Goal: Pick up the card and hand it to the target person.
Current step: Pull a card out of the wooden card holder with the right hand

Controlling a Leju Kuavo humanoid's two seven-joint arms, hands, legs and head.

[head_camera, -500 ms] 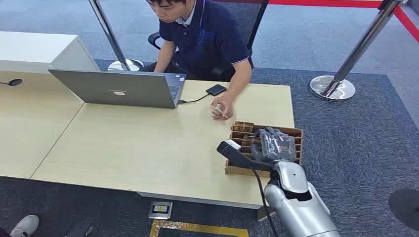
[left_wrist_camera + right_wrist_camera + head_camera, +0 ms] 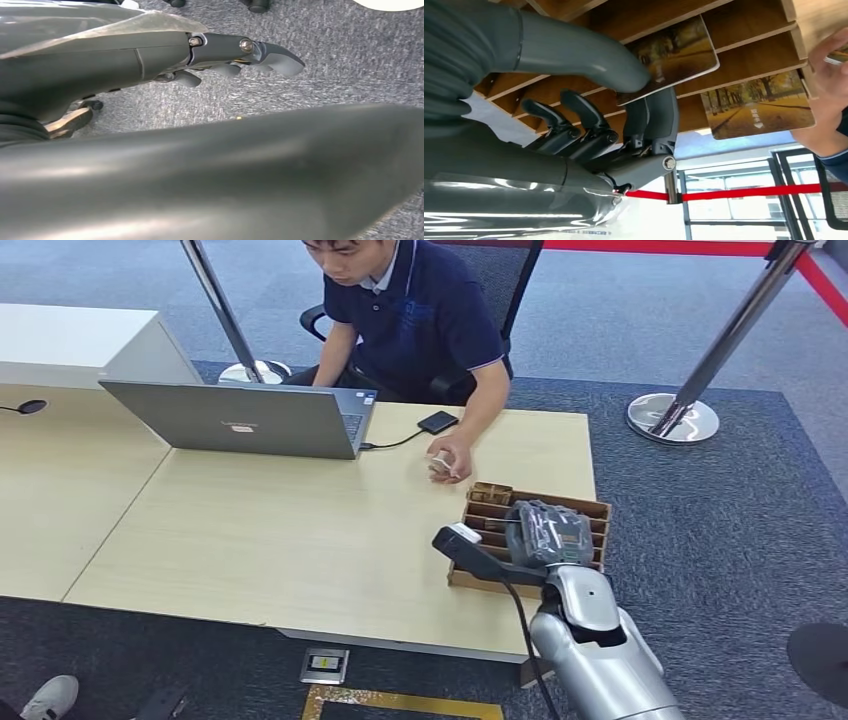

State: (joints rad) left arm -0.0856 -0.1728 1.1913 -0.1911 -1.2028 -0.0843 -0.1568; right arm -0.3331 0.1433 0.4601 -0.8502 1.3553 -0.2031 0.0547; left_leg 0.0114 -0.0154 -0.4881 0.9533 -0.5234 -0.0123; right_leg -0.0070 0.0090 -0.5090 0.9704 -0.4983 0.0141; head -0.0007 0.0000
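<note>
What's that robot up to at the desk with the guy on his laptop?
The right robot hand is reaching into a wooden card rack at the table's edge and pinching one card between its thumb and fingers; the card is still in its slot. Another card stands two slots over. A seated person works at a laptop with a hand resting on the table near the rack. The left robot hand hangs over the carpet, holding nothing.
</note>
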